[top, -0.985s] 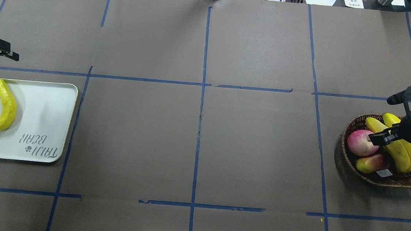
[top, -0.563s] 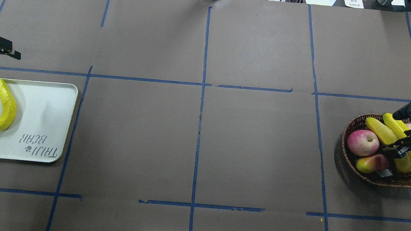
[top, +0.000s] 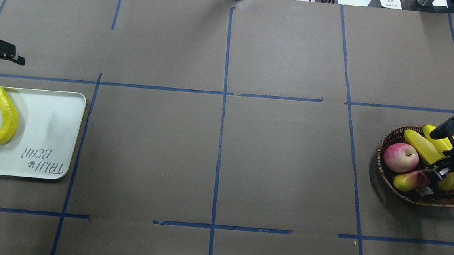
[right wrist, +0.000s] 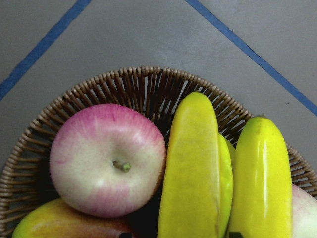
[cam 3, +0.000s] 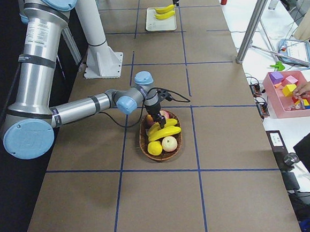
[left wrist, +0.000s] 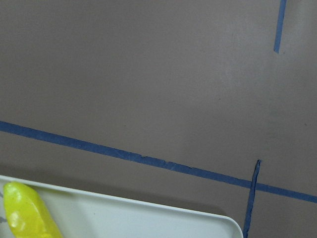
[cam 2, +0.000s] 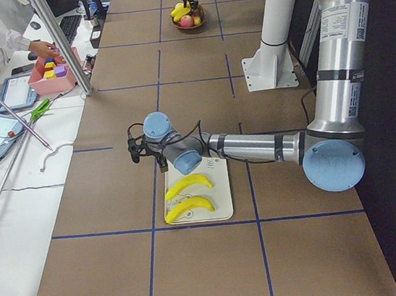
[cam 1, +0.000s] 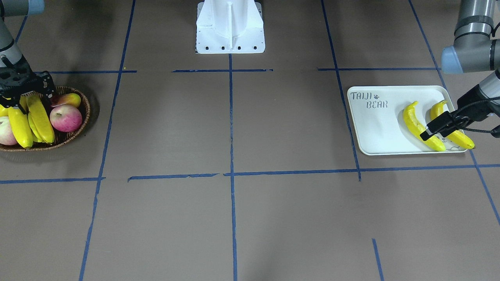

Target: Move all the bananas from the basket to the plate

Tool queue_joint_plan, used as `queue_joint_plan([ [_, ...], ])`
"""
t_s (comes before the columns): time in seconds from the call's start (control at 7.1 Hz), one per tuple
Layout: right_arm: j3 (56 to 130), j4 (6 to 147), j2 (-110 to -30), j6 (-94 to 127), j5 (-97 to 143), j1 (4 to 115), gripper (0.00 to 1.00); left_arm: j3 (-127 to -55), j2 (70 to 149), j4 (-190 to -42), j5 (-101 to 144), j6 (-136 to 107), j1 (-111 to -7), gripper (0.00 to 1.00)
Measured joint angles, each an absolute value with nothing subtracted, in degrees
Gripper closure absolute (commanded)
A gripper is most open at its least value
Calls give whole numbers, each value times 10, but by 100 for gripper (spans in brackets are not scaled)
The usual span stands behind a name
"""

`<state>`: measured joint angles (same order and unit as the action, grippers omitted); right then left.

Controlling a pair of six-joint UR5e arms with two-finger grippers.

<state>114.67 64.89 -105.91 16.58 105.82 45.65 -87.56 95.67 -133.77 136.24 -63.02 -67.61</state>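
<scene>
A brown desk (top: 280, 168), divided into large squares by blue tape lines (top: 220, 143), fills the scene, with the robot's white base (cam 1: 230, 27) at the middle of one long edge. At the end on the robot's left lies a white plate (top: 48, 129) with grey "TAIJI BEAR" lettering. Two bananas rest on it side by side, one banana (top: 7, 116) towards the middle of the plate and the other banana (cam 1: 463, 140) near its outer rim. The left end effector (top: 9, 68) hovers just past the far rim of the plate, over bare desk, its two fingers splayed apart and holding nothing. At the opposite end sits a dark wicker basket (right wrist: 133, 87). In it three more bananas (right wrist: 193, 168) lie close together, next to a pink apple (top: 401, 157) and a red and yellow fruit (top: 409, 180). The right end effector (top: 433, 154) is lowered into the basket over these bananas with its fingers parted, one on each side of the banana nearest the apple. Only the very tips show at the bottom edge of the wrist camera's view, so it seems, though it is hard to be sure, that they are not clamped on the fruit. That banana lies in the basket.
</scene>
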Motion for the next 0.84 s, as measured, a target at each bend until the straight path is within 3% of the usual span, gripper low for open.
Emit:
queue_joint_plan([
  [0.42, 1146, 649, -1070, 166, 1058, 443, 86, -875, 957, -1338, 1362, -630, -674, 0],
  [0.56, 1146, 650, -1072, 165, 1058, 442, 97, -875, 958, -1338, 1362, -630, -674, 0],
  [0.84, 1156, 654, -1073, 160, 1067, 446, 99, -876, 958, -1338, 1362, -630, -674, 0],
])
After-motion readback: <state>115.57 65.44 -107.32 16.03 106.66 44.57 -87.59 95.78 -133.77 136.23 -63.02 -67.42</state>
